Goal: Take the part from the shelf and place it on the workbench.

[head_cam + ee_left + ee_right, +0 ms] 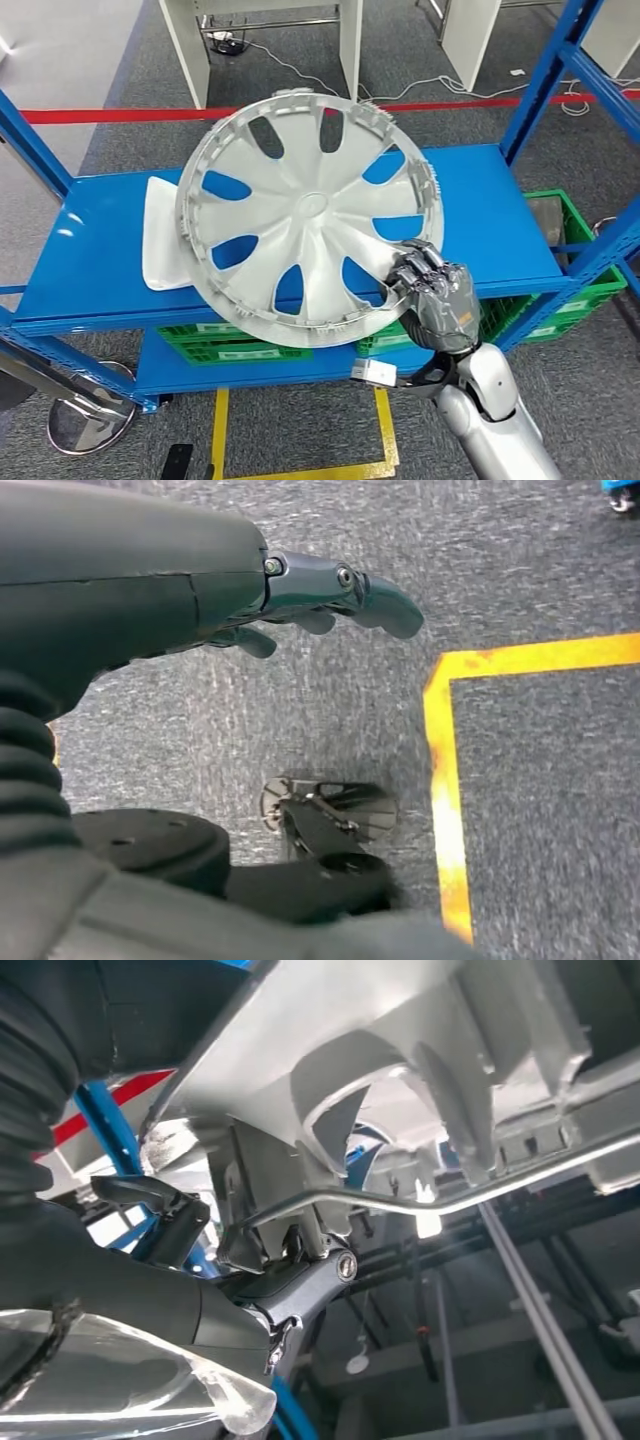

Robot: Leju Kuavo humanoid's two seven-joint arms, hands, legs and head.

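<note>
The big silver-grey plastic wheel cover [306,215] is being gripped at its near rim by the right hand [434,290], tilted over the blue metal shelf [90,250], so it's probably best kept level while being carried, left hand [332,590] hanging empty, fingers apart.

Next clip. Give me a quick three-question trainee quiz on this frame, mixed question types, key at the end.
1. True or false: the left hand holds the wheel cover.
2. Which part of the wheel cover does the right hand grip? A) the centre hub B) the rim at its near edge C) the far rim
3. Fill in: green ____ sit below the blue shelf.

Key
1. False: the left hand hangs over the carpet, holding nothing.
2. B
3. crates
</note>
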